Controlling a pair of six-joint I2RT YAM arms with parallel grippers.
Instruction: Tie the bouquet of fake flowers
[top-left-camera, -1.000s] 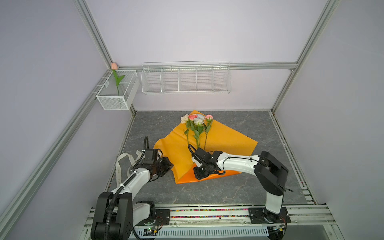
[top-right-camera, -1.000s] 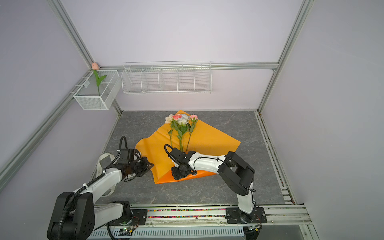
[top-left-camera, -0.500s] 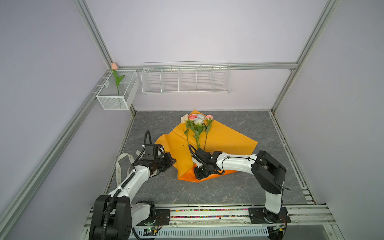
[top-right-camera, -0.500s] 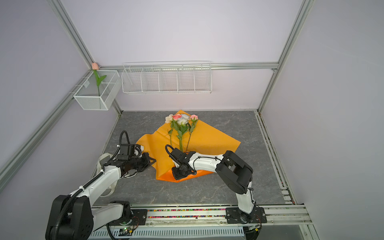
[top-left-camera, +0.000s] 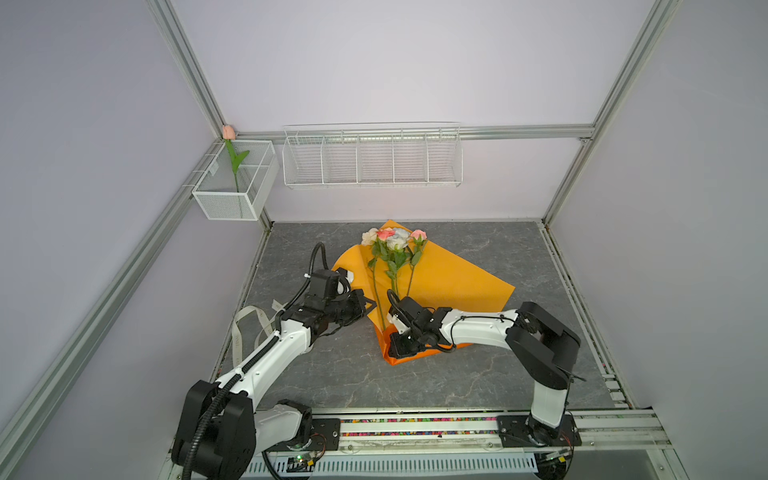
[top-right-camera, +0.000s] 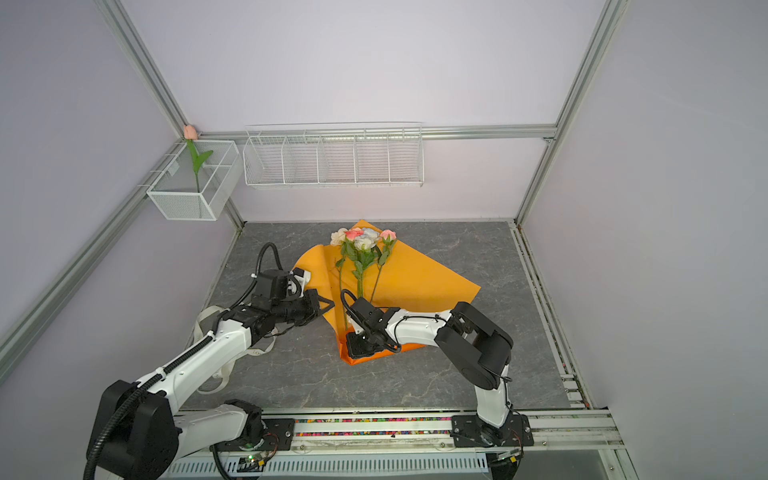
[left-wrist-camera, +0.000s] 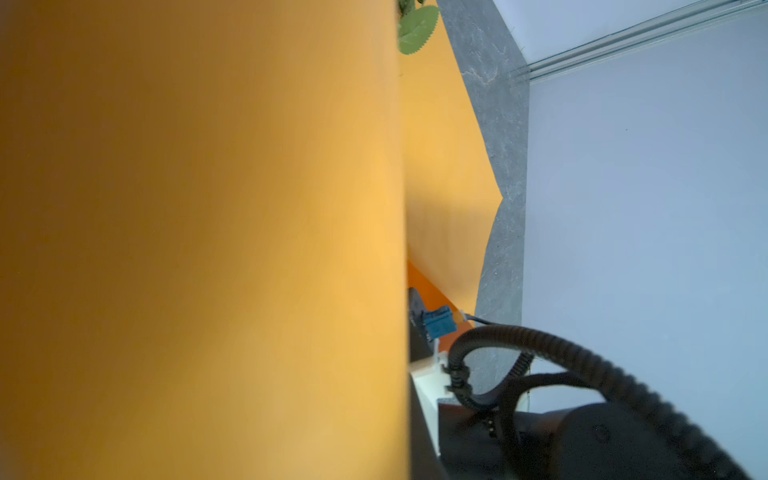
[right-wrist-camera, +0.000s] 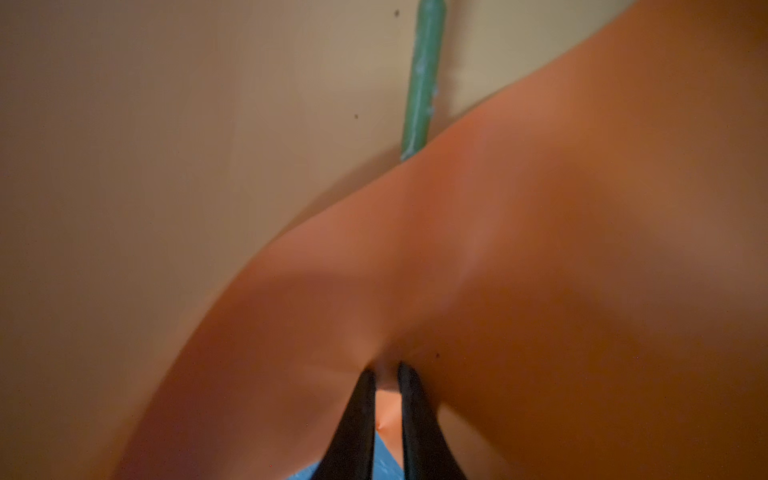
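Bouquet of fake flowers (top-left-camera: 394, 249): qty 1, lying flat on the orange wrapping paper (top-left-camera: 453, 282), mid-table. Long axis runs far-to-near, w/ blooms at the back-wall end and stem ends toward the arm bases. You get 5 blooms (2 pink, 1 cream, 1 white, 1 pale blue, approx.). Only 3 stems show clearly.

Right gripper (top-left-camera: 400, 348): sits at the sheet's near corner, just beside the stem ends. Its wrist view shows the jaws nearly together, pinching a fold of paper. This is your nearer arm to the stems.

Left gripper (top-left-camera: 366, 307): closed at the sheet's left flap, which stands lifted. It looks to pinch the edge, but the contact itself is hidden. The bouquet lies to its right, across that flap.

Ribbon (top-left-camera: 245, 332): qty 1, beige, looped on the table (top-left-camera: 415, 382) by the left arm, well apart from the stems. Probably your tie; the wrap isn't closed yet.

Misc: tulip (top-left-camera: 232, 153) qty 1, in the mesh basket (top-left-camera: 224, 208) qty 1; wire rack (top-left-camera: 374, 183) qty 1, on the back wall.
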